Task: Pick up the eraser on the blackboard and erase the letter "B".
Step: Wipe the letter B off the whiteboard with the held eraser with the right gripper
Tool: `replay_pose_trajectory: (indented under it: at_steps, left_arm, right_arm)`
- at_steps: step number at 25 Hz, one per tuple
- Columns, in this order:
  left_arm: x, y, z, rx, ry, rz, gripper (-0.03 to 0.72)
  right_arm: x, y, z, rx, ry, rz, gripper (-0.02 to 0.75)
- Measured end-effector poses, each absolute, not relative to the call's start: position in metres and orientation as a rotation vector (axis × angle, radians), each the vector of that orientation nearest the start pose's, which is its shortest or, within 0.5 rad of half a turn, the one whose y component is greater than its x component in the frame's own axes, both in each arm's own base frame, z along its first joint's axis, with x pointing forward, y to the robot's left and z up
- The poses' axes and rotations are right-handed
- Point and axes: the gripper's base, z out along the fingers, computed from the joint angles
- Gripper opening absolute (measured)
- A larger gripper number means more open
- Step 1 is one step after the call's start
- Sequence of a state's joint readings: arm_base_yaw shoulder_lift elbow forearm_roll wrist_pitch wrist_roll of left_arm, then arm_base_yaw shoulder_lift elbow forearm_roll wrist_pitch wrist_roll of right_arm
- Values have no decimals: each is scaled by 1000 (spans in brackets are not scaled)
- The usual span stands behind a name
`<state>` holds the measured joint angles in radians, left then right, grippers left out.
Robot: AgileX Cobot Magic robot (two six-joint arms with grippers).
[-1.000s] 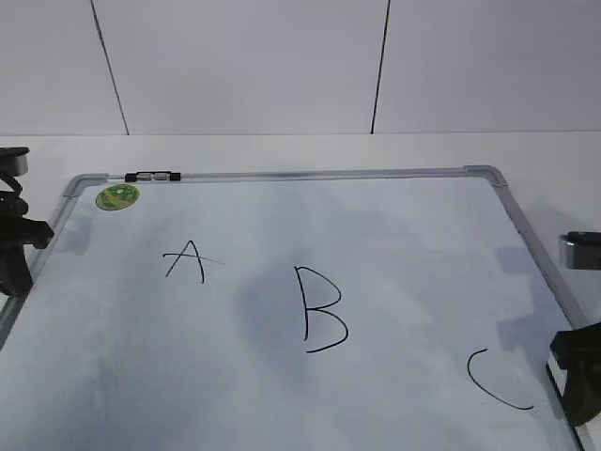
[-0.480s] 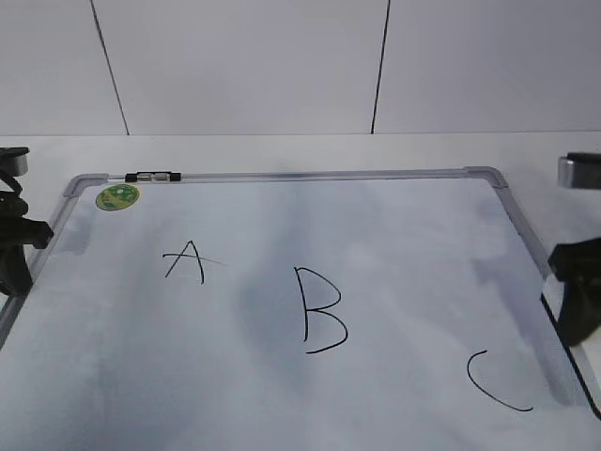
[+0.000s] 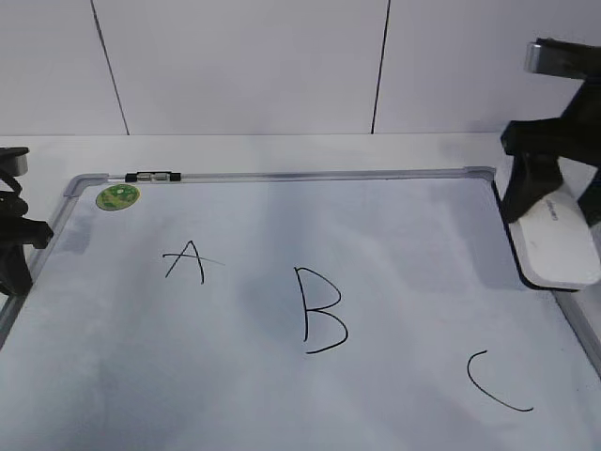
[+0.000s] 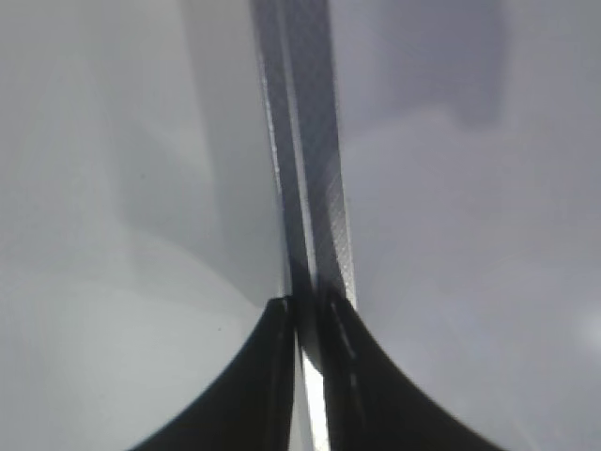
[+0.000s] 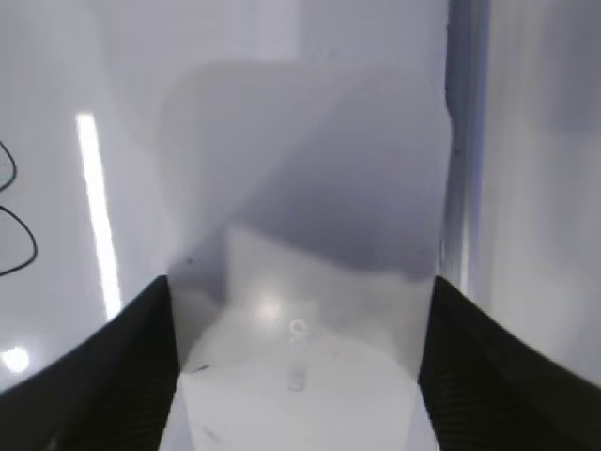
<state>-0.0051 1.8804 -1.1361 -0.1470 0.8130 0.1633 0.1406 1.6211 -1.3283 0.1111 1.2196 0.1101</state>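
Observation:
The blackboard (image 3: 413, 235) is a white board with a grey frame, lying flat. The letter "B" (image 3: 319, 310) is drawn in black at its middle. My right gripper (image 3: 556, 209) is shut on the eraser (image 3: 561, 246), a white rounded block held above the board's right edge, far right of the "B". In the right wrist view the eraser (image 5: 300, 376) fills the space between the fingers of the right gripper (image 5: 300, 287). My left gripper (image 3: 11, 252) is shut and empty at the board's left edge, over the frame (image 4: 310, 141) in the left wrist view (image 4: 305, 315).
A smaller "A" (image 3: 185, 260) is left of the "B" and a "C" (image 3: 498, 381) is at the front right. A round green sticker (image 3: 117, 196) and a black clip (image 3: 153, 176) sit at the far left corner. Black marker strokes (image 5: 14, 216) show at the right wrist view's left edge.
My right gripper has risen from the board's front right edge and moved toward the far right corner, now showing the eraser in its grip. The left arm has not moved.

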Motion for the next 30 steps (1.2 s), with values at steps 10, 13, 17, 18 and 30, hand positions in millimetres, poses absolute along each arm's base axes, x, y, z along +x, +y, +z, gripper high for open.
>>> replay_pose_trajectory:
  at_steps: [10, 13, 17, 18, 30]
  left_arm:
    - [344, -12, 154, 111, 3032, -158, 49]
    - [344, -12, 155, 111, 3035, -159, 49]
    - [344, -12, 155, 111, 3035, -159, 49]
    - [344, -12, 155, 111, 3035, -159, 49]
    - [344, -12, 155, 112, 3038, -160, 49]
  right_arm:
    - [346, 128, 263, -296, 3019, 194, 523]
    - [351, 155, 253, -416, 3019, 197, 523]
    - [348, 183, 238, -547, 3033, 192, 523]
    - [346, 191, 234, -576, 3039, 189, 523]
    - [306, 267, 185, -925, 3088, 148, 523]
